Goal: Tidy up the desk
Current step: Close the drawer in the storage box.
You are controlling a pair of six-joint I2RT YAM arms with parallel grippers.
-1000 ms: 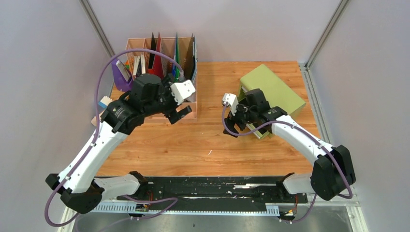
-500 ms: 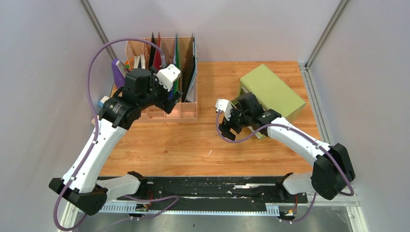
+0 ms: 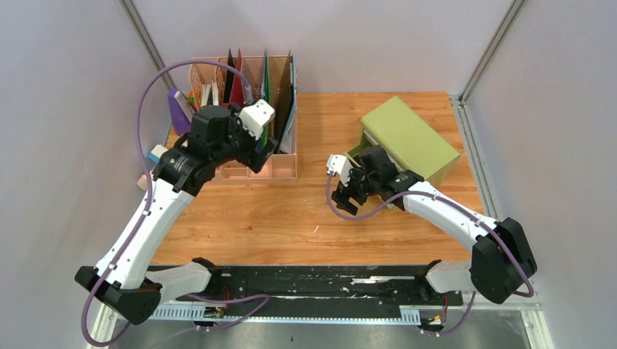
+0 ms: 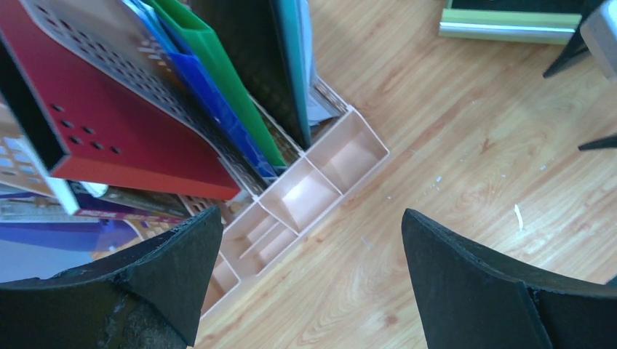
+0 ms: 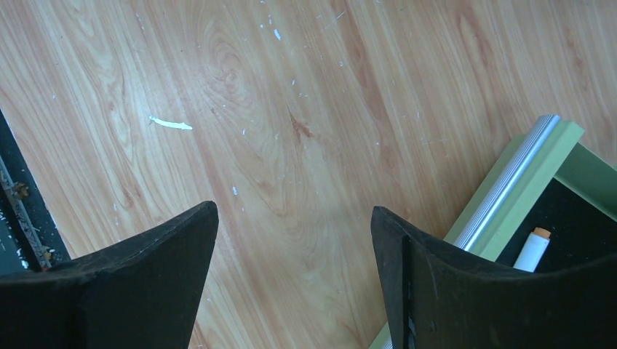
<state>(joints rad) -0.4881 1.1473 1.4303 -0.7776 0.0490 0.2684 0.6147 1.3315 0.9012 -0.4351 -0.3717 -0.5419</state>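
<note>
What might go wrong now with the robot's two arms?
The open left tool hangs right by the leaning folders; a small slip might tip them or shove the organizer. The open right tool is next to the open drawer; it might bump it and rattle the pen inside.

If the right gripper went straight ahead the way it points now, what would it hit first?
Probably bare desk: the open right gripper points down at wood, with the green drawer just off to one side.
</note>
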